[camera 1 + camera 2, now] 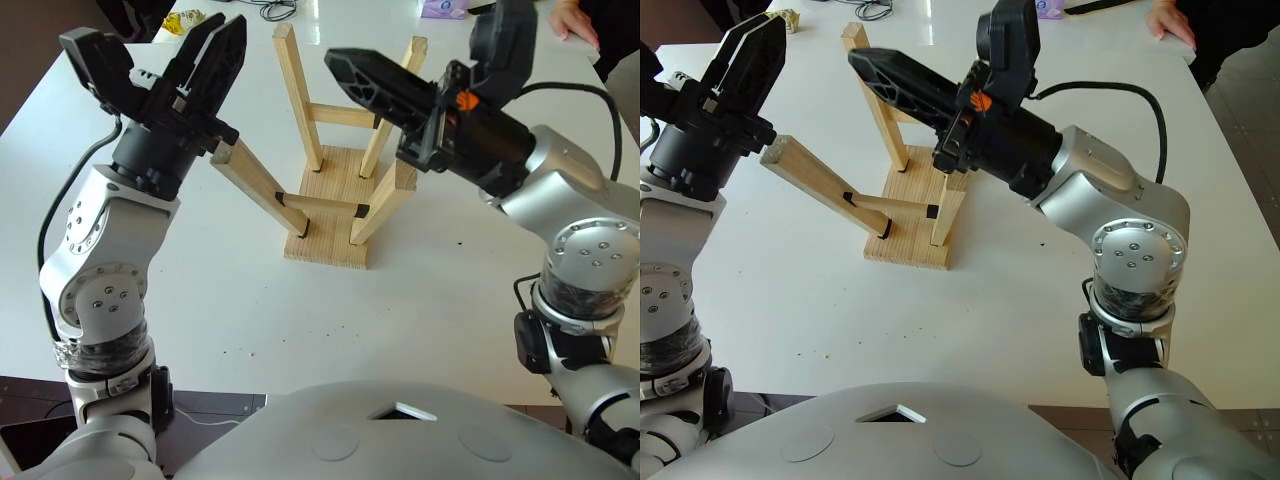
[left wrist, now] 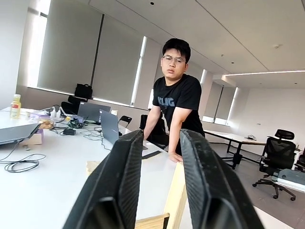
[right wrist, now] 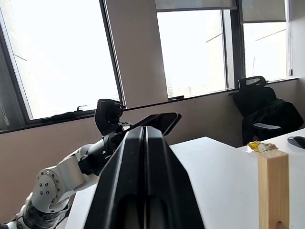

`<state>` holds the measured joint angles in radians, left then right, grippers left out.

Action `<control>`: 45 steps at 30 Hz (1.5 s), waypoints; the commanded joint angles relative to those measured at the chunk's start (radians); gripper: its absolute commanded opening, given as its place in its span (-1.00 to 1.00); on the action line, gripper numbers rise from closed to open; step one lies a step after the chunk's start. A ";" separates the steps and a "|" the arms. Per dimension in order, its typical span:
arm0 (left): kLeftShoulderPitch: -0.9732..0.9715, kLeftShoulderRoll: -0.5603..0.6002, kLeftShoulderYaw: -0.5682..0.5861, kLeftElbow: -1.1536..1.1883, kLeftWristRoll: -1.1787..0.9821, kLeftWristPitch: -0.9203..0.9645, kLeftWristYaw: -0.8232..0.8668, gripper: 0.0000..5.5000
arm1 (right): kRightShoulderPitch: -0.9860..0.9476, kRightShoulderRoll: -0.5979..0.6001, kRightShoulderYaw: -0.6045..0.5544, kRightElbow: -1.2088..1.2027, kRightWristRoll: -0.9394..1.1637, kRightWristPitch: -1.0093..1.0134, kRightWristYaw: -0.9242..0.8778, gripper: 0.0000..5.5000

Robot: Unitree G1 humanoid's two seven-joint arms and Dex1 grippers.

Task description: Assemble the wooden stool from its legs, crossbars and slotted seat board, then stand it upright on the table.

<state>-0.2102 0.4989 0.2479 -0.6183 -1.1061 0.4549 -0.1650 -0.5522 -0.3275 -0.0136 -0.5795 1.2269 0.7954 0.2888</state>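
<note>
Left end effector (image 1: 160,50) hangs above the far left part of the white worktop (image 1: 200,290), its two black fingers (image 1: 215,55) spread wide with nothing between them. Right end effector (image 1: 340,60) reaches in from the right at about the same height. Its two black fingers are pressed flat together and hold nothing, and they cross in front of the far right leg (image 1: 408,55).

Between the two arms sits the pale wooden stool (image 1: 330,190), upside down near the middle of the worktop. Its flat rectangular seat board (image 1: 325,235) lies on the surface and four square legs point upward. One light wooden crossbar (image 1: 340,115) joins the two far legs, and another crossbar (image 1: 320,205) joins the two near ones low down, with dark marks at its ends.

The far left leg (image 1: 298,95) stands nearly upright. The near left leg (image 1: 250,180) leans strongly outward to the left. Its upper end comes up just beside the base of the left end effector, and I cannot tell whether they touch. The near right leg (image 1: 385,205) tilts slightly to the right.
</note>
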 commanded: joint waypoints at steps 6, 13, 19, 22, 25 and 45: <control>-0.376 0.036 0.136 -0.057 -0.235 -0.090 0.098 -0.99 | -0.167 0.043 -0.142 0.081 0.313 -0.090 -0.151 -1.00; -0.022 0.079 -0.093 0.075 -0.164 0.131 0.073 -0.99 | 0.065 -0.179 0.196 0.012 -0.156 -0.034 0.075 -1.00; 0.105 0.038 -0.168 0.165 -0.079 0.161 -0.034 -0.99 | 0.114 -0.188 0.264 0.036 -0.315 -0.106 0.197 -1.00; 0.055 0.014 -0.122 0.137 -0.122 0.136 -0.031 -0.99 | 0.068 -0.153 0.197 0.047 -0.266 -0.114 0.191 -1.00; -0.028 -0.008 -0.055 0.125 -0.163 0.091 0.011 -0.99 | 0.029 -0.118 0.136 0.048 -0.206 -0.106 0.169 -1.00; 0.559 0.233 0.454 0.431 0.065 0.003 -0.467 -0.99 | 0.144 -0.318 0.057 0.597 -0.757 -0.432 0.227 -1.00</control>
<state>0.1151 0.6091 0.6770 -0.4148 -1.2499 0.4524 -0.3961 -0.4716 -0.6105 -0.0032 -0.1503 0.6696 0.4625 0.5416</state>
